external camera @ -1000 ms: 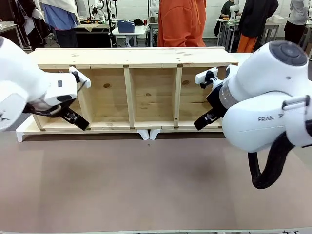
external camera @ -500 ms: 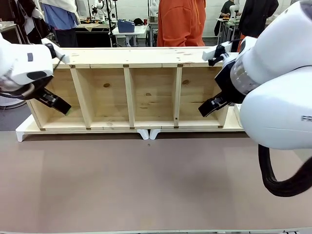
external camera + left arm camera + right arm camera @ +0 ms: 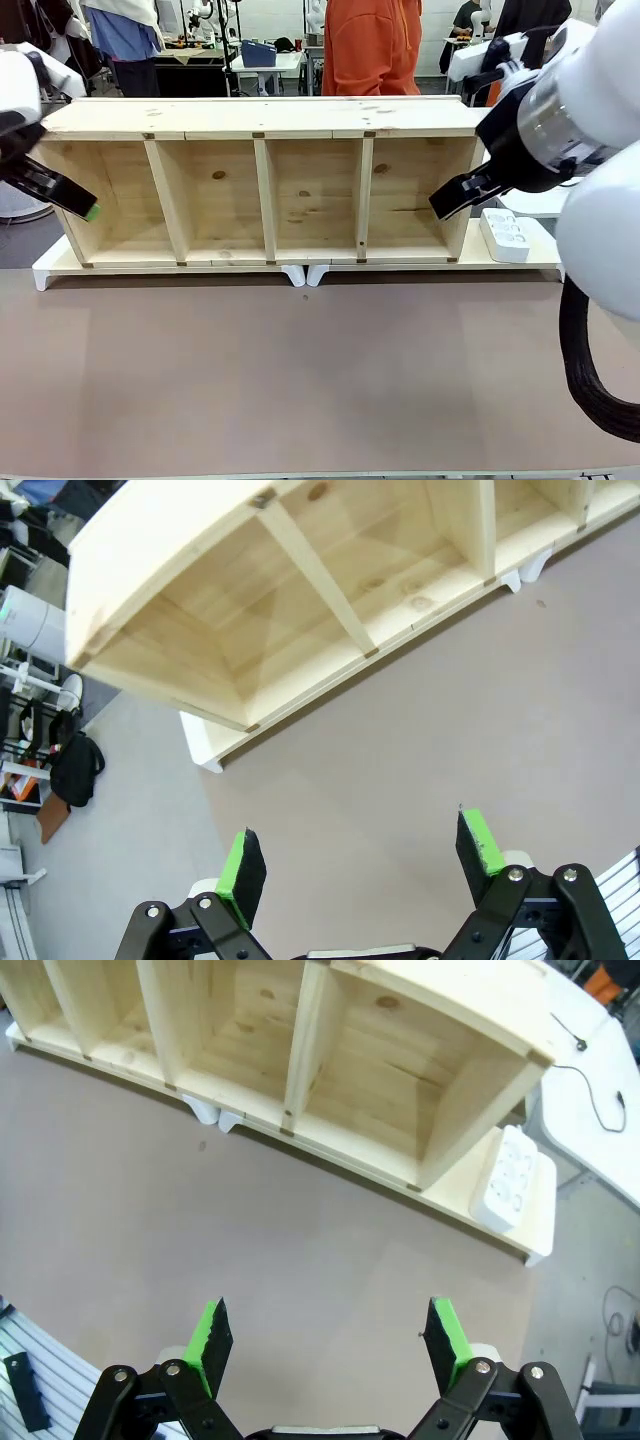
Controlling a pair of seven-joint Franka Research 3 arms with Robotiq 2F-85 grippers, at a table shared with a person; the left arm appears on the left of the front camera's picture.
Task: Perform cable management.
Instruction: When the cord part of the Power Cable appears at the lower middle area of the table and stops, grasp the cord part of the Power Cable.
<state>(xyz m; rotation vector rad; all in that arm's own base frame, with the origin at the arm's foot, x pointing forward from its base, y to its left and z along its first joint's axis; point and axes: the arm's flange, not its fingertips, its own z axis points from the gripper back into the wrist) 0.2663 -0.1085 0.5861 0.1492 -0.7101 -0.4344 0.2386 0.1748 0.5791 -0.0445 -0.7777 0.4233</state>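
My left gripper (image 3: 360,855) has its two green pads spread wide apart, with nothing between them. From its wrist camera I look down on the bare brown desk (image 3: 300,380) and the left end of the wooden shelf (image 3: 310,115). In the front view this gripper hangs in the air by the desk's left edge, just beside the shelf's left end wall.

My right gripper (image 3: 327,1343) is spread wide too and holds nothing. In the front view it hangs in front of the shelf's right end wall, just above the white power strip (image 3: 503,234).

The shelf lies along the far edge of the desk, on a flat white base (image 3: 45,268). It has four open boxes facing me. The power strip lies on that base, just past the shelf's right end, near the desk's far right corner.

The cable (image 3: 600,1110) is a thin black line. It lies loose on a white table top past the shelf's right end, well apart from both grippers.

A person in orange (image 3: 370,45) stands behind the shelf.
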